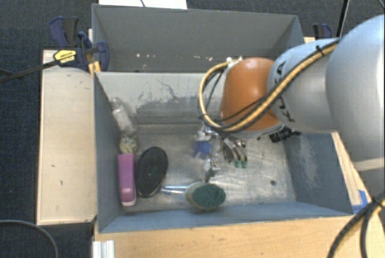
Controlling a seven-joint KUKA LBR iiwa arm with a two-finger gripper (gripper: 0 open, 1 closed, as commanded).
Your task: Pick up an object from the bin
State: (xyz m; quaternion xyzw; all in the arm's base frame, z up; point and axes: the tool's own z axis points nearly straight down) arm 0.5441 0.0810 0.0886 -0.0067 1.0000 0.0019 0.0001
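Observation:
My gripper [210,168] hangs low over the middle of the bin floor, under the arm's orange cover. Just in front of it, near the bin's front wall, lies a round dark green pad [206,195] with a pale blue handle pointing left. A black oval disc [150,171] lies further left. A small blue piece [203,147] shows right beside the gripper's upper part; I cannot tell whether it is loose. Nothing shows held.
Along the left wall lie a pink bar [126,178], a small round yellowish thing [127,144] and a clear bottle [122,118]. The arm with its orange cover and cables hides the bin's middle and right back.

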